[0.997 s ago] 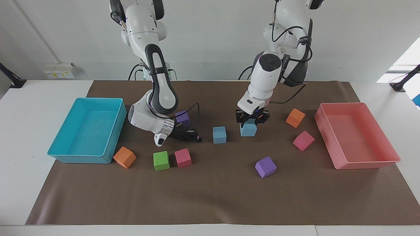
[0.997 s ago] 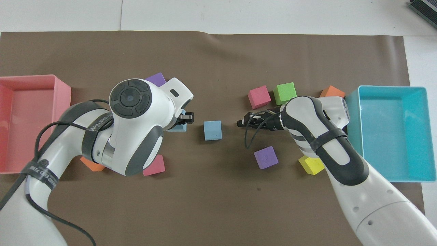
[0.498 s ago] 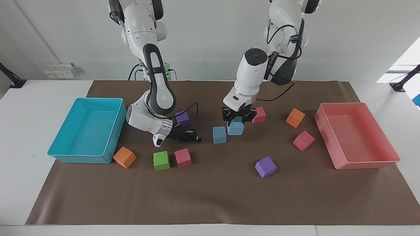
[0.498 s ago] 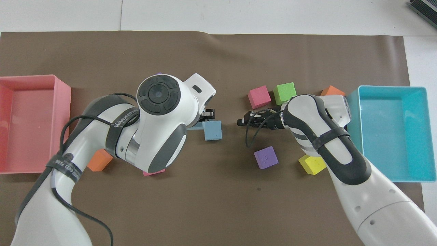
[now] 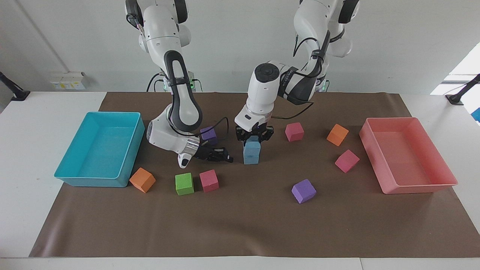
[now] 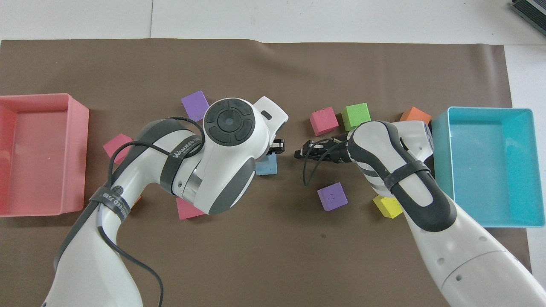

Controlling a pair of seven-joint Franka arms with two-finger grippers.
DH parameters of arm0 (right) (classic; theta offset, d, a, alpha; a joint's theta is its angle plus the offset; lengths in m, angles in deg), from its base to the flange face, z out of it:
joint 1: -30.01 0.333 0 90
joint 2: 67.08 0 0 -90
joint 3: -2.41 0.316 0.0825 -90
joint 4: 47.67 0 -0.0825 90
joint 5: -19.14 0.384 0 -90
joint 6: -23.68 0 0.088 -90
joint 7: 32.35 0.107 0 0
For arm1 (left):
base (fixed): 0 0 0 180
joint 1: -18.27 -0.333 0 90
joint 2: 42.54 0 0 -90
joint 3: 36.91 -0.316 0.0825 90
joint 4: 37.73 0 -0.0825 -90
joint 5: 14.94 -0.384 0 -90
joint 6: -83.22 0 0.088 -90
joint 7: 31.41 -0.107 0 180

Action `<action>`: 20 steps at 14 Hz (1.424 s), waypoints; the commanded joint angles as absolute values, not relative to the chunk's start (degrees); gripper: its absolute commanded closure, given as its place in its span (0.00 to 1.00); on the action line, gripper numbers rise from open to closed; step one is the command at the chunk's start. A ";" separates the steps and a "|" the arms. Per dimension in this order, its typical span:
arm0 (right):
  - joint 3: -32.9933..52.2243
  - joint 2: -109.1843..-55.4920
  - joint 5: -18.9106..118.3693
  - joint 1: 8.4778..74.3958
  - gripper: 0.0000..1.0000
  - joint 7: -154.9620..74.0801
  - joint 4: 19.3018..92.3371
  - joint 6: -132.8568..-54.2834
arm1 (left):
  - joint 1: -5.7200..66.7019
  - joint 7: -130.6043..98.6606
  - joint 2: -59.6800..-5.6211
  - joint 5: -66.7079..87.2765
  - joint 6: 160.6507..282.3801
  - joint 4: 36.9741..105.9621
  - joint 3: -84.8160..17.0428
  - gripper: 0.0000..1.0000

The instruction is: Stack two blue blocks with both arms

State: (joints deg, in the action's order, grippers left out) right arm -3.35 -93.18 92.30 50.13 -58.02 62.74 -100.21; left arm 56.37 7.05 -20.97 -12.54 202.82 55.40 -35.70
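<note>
Both arms bend low, left tool [image 5: 254, 139] clamping upper blue block [image 5: 253, 146].

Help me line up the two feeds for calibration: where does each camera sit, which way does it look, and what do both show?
Facing view: high across the table, looking at the robots; both arms show, tops cut off, left pincer shut on the upper blue block over the lower blue block.
Overhead view: above the robots' end, looking steeply down; forearms enter from below, right pincer shut.
Shared: both arms, the lower blue block, the turquoise tray.
</note>
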 commanded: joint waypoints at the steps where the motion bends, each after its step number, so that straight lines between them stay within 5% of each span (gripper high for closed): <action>1: -3.03 -93.10 94.29 49.79 1.00 -61.62 62.98 -99.55 | 58.27 9.89 -19.25 -12.30 202.49 54.29 -37.00 1.00; 13: -3.12 -93.10 93.85 50.40 1.00 -61.89 63.60 -100.51 | 58.26 10.25 -19.51 -12.48 201.87 56.05 -37.53 1.00; 16: -3.12 -93.10 93.85 50.40 1.00 -61.89 63.60 -100.60 | 58.35 10.25 -19.60 -12.48 201.79 56.31 -37.53 0.84; 19: -3.12 -93.10 93.85 50.49 1.00 -61.89 63.69 -100.77 | 58.35 10.25 -19.68 -12.48 201.70 56.40 -37.53 0.79; 20: -3.12 -93.10 93.85 50.49 1.00 -61.80 63.69 -101.56 | 58.35 10.25 -19.77 -12.48 201.70 56.40 -37.53 0.69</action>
State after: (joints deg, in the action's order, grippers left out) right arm -3.29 -93.20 92.30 50.67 -59.24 63.19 -100.39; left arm 57.09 9.35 -19.18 -12.54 202.32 55.70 -36.48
